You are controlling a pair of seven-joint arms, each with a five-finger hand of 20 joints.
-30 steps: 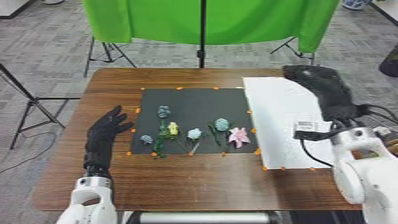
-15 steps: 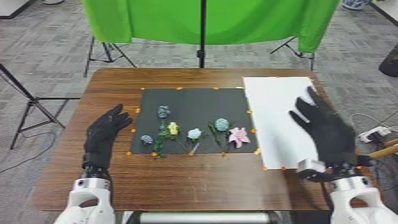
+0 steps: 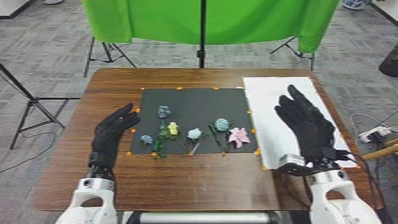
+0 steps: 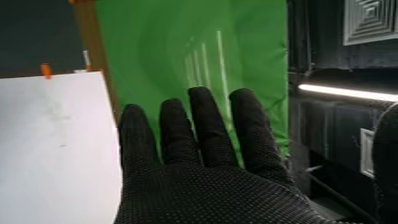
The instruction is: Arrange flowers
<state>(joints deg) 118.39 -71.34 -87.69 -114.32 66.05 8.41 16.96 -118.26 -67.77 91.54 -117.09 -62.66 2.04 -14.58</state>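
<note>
Two white arms come in over the near edge of the brown worktop. The left hand is open, its fingers extended and its grasp empty, just beside the left side of a dark mat. The right hand is over a white sheet, to the right of the mat; it too is open and empty, and the right wrist view shows its fingers straight and a little spread.

The flowers lie on the mat, mostly on its nearer half. Along the near part are green foliage, a small blue-grey flower to its left, a pale flower near the middle and a pink flower toward the right. Slightly farther back lie a yellow flower and, to its right, a pale blue flower. A darker blue flower is the farthest, on the left. Orange markers dot the mat's edges. Beyond the worktop hangs a green cloth, with a black pole before it.
</note>
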